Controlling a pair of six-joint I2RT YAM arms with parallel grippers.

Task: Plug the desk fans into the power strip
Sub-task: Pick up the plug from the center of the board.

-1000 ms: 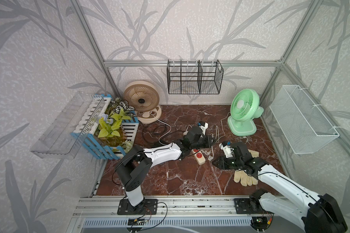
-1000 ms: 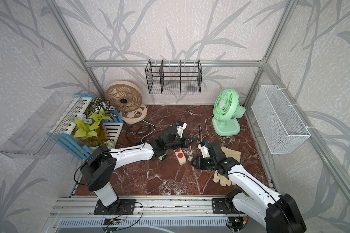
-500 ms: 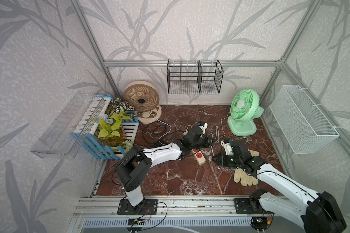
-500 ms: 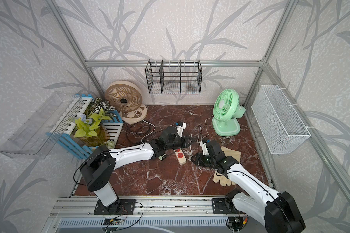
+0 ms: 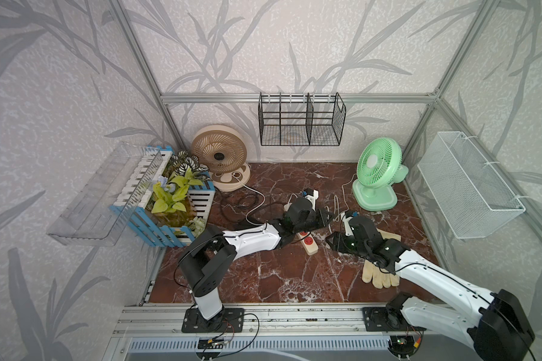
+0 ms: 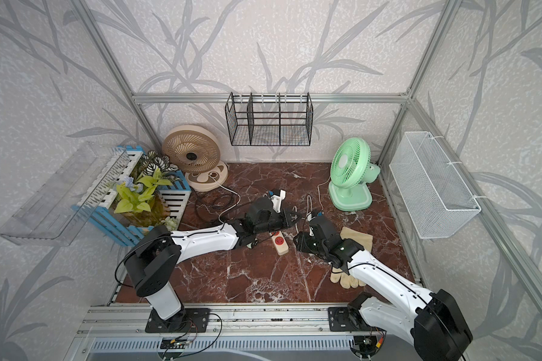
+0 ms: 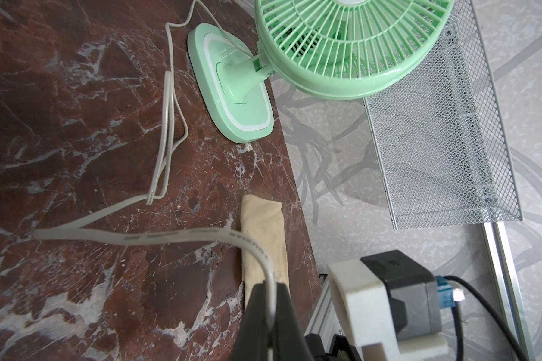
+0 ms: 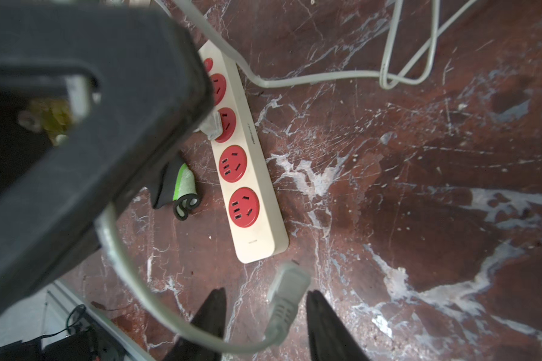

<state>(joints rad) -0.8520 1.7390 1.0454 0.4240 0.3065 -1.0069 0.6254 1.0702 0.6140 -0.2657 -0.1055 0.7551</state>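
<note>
Beside the power strip, right pincer seemingly nearer now

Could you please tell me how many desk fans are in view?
2. The beige fan stands in the far corner beside the plant crate; the green fan stands at the back near the white mesh basket.

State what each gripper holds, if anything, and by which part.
The left gripper pinches the white cord back from its plug. The right gripper holds nothing; its open jaws flank the plug.
</note>
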